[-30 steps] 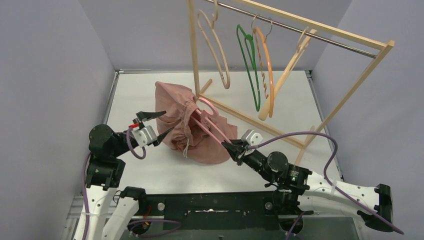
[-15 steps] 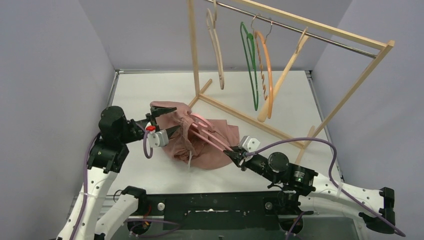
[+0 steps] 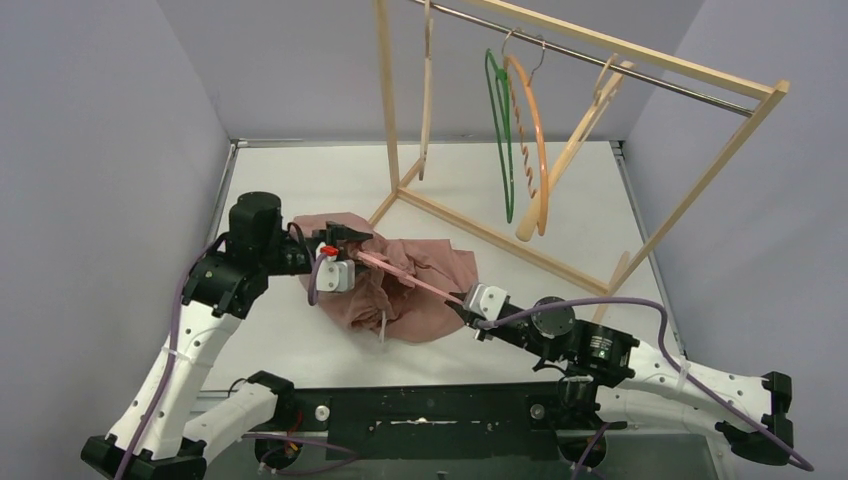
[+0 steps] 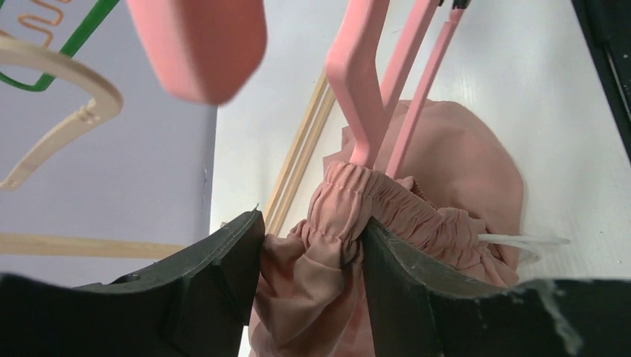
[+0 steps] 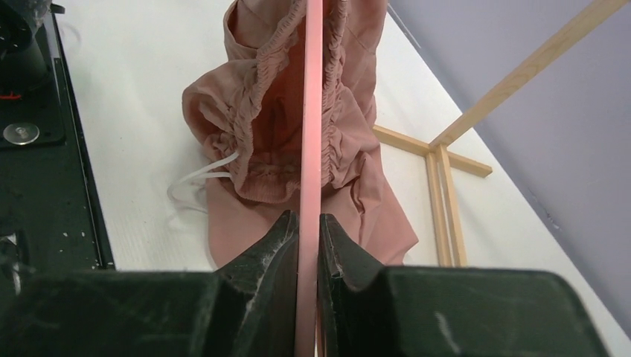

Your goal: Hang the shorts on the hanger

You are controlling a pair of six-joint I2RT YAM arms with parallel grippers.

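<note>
Left gripper (image 4: 309, 230) is still closing on a bunched bit of the elastic waistband (image 4: 350, 193), cloth between both jaws. Right above that spot the pink hanger (image 4: 357, 89) dives straight into the waist opening, so the shorts (image 4: 461, 171) are partly threaded on.

Right gripper (image 5: 309, 219) is clamped tight on the hanger's thin bar. From there the hanger (image 5: 311, 111) runs dead ahead, away from it, with gathered elastic of the shorts (image 5: 245, 111) on both sides. So the long axis points from the right gripper (image 3: 466, 300) up-left to the left gripper (image 3: 345, 240), and the left one is nearer the hook end.

Most of the shorts (image 3: 410, 315) sit in a heap on the bench (image 3: 300, 180) between and below the two grippers, white drawstring (image 3: 381, 325) trailing toward the near edge.

My guess is the waistband needs pulling further along that axis while the right arm holds the hanger steady.

Beyond both grippers is the wooden rack (image 3: 480, 235) with a beige hanger (image 3: 426, 90), a green hanger (image 3: 500, 130) and an orange hanger (image 3: 535, 130). Its base rail is near the heap, so lifting that way could snag.
</note>
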